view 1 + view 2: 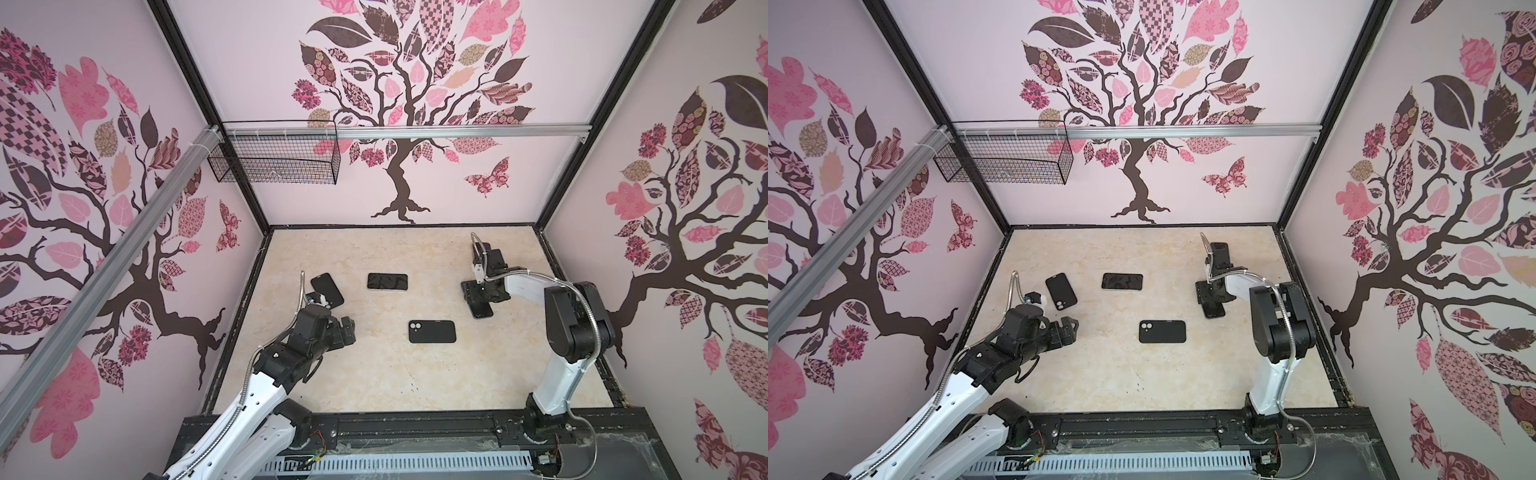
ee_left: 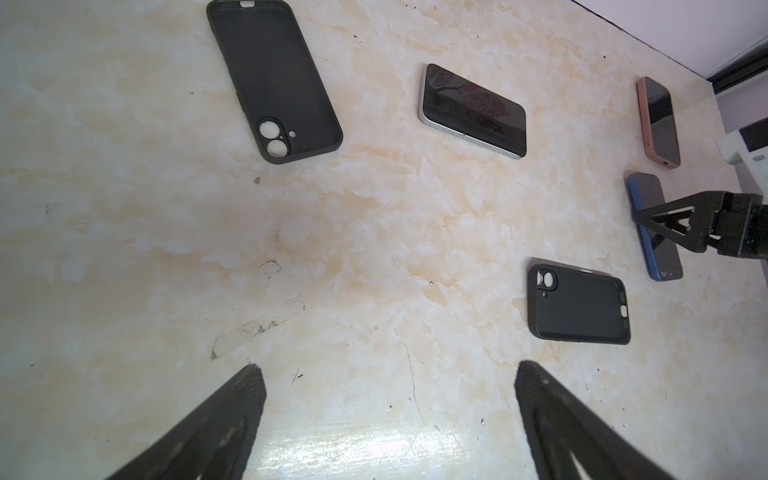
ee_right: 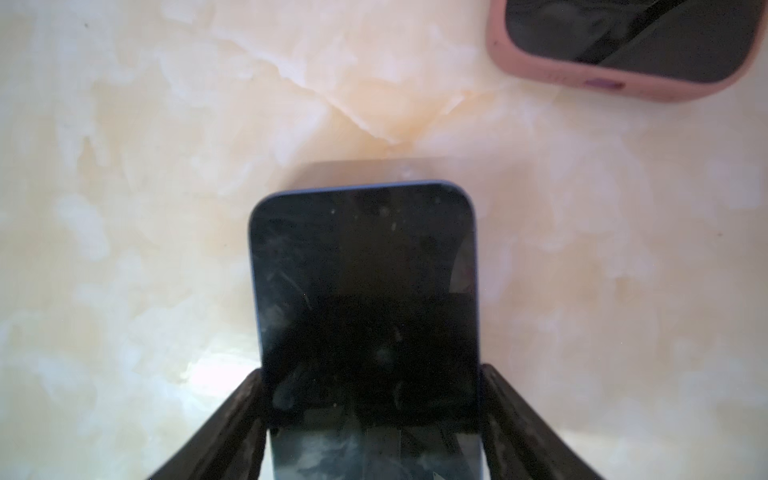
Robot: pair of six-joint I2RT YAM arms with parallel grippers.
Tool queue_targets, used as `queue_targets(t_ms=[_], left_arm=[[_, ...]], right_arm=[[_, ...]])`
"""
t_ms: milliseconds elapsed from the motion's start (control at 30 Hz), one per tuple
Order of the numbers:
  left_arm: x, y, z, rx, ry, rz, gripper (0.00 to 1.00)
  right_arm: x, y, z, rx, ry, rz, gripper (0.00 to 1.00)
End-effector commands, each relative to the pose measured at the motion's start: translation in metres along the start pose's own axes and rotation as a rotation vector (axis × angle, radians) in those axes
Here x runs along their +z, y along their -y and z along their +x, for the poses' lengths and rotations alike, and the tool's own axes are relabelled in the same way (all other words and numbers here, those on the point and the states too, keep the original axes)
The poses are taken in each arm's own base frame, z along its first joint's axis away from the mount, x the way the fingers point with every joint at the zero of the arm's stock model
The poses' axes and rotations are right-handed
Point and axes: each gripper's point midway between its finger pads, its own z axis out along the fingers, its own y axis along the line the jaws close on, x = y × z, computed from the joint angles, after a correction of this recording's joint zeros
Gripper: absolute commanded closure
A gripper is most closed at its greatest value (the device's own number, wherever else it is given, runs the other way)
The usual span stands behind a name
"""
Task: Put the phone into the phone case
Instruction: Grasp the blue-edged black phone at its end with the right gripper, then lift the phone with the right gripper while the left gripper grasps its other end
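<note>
My right gripper (image 3: pixel 370 372) is shut on a blue-edged phone (image 3: pixel 361 291), one finger against each long side; the dark screen faces up. In both top views this phone (image 1: pixel 483 311) pokes out from under the gripper at the right, low over the table. An empty black phone case (image 1: pixel 432 331) lies flat near the middle, its open side up, a short way left of the held phone. My left gripper (image 2: pixel 390 370) hangs open over bare table at the left with nothing between its fingers. In the left wrist view, the right gripper's fingers (image 2: pixel 652 220) straddle the blue phone (image 2: pixel 665 257).
A second black case (image 1: pixel 1061 292) lies at the left, beside my left wrist. A silver-edged phone (image 1: pixel 387 281) lies screen up at mid-back. A pink-cased phone (image 2: pixel 658 122) lies behind the right gripper. The table (image 1: pixel 374 374) has walls on three sides, and a wire basket (image 1: pixel 274 158) hangs high on the back wall.
</note>
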Motion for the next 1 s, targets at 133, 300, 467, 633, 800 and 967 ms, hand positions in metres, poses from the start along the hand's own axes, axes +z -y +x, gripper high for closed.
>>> queue_targets(t_ms=[133, 300, 467, 633, 800, 967], left_arm=[[-0.005, 0.041, -0.018, -0.004, -0.023, 0.152, 0.03], [-0.002, 0.067, -0.027, 0.004, -0.044, 0.251, 0.03], [0.002, 0.088, -0.034, 0.022, -0.091, 0.315, 0.03], [0.008, 0.107, -0.039, 0.006, -0.131, 0.374, 0.05], [0.01, 0.128, -0.039, 0.001, -0.177, 0.468, 0.07], [0.008, 0.143, -0.04, 0.007, -0.211, 0.54, 0.09]], right_arm=[[-0.028, -0.043, 0.015, -0.021, 0.035, -0.136, 0.47], [-0.054, -0.07, 0.012, -0.065, 0.11, -0.204, 0.5], [-0.086, -0.089, 0.006, -0.071, 0.217, -0.313, 0.54], [-0.111, -0.114, 0.004, -0.109, 0.296, -0.406, 0.59], [-0.129, -0.137, 0.006, -0.153, 0.344, -0.482, 0.59], [-0.148, -0.167, 0.018, -0.225, 0.382, -0.604, 0.59]])
